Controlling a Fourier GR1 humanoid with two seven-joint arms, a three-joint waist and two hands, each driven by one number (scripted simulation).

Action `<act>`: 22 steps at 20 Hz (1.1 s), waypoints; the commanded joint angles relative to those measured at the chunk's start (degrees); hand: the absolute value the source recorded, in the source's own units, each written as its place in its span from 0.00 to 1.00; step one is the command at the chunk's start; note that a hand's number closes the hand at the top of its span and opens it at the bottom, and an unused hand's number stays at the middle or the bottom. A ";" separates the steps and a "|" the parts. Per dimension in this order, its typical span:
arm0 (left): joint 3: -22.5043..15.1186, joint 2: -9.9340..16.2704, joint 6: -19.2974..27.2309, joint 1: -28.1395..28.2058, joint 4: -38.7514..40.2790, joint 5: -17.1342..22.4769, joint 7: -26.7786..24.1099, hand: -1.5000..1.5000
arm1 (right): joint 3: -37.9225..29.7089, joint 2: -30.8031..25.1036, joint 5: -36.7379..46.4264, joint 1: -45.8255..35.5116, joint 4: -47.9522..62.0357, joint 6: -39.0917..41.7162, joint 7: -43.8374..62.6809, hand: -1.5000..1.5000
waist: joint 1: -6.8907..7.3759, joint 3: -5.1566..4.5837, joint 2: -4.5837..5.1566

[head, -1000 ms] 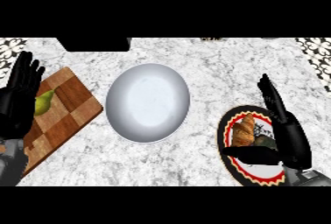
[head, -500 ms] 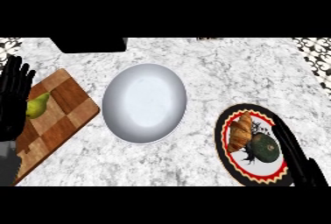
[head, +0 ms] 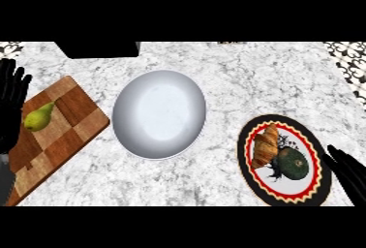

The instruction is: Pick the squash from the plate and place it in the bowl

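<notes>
Head view: I see the dark green round squash (head: 294,162) lying on the black round plate with red and cream rim (head: 251,181), touching the brown croissant (head: 265,146) on its left. My right hand (head: 348,173) sits at the plate's right edge, fingers straight and slightly apart, fingertips just beside the squash, not touching it. The wide white empty bowl (head: 160,114) lies well left of those fingers. My left hand (head: 10,104) rests at the left edge, fingers up and spread, beside the yellow-green pear (head: 38,116) on the checkered wooden cutting board (head: 61,140).
</notes>
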 commanded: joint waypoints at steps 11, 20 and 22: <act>0.54 -2.39 -2.36 -2.27 2.48 -1.51 -0.89 0.50 | -4.37 -5.70 -5.60 -2.61 -5.93 22.82 16.53 0.00 | 1.88 0.32 0.34; 1.04 -4.38 -2.90 -3.23 2.83 -4.44 -1.02 0.50 | 1.37 5.49 -0.94 -11.80 3.49 28.19 17.70 0.00 | 2.57 0.34 0.45; 2.16 -4.43 -2.67 -6.07 4.33 -4.19 0.77 0.50 | -5.03 5.19 -4.15 -8.87 7.77 28.98 10.73 0.00 | 2.01 0.37 0.39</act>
